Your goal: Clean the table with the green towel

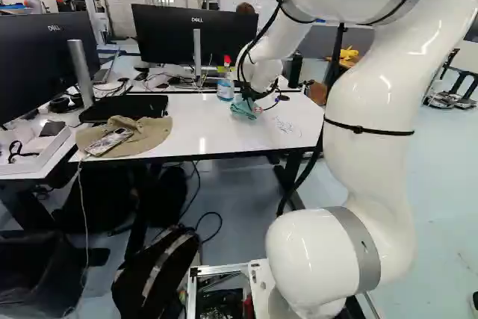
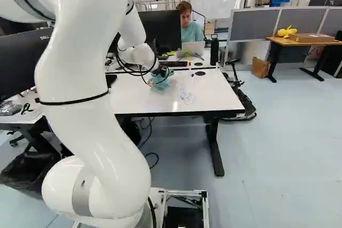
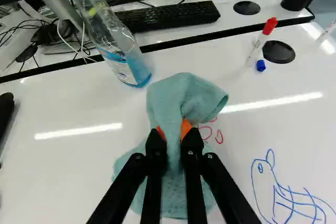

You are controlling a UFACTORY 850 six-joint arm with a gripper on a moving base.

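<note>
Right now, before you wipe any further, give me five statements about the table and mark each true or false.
1. The pincer is gripping the green towel. True.
2. The clear bottle lies on its side. False: it stands upright on the white table, near the towel.
3. A blue drawing shows on the white table. True.
4. The towel completely covers the red marks. False: some of them show beside it.
5. A phone lies on the tan cap. True.
</note>
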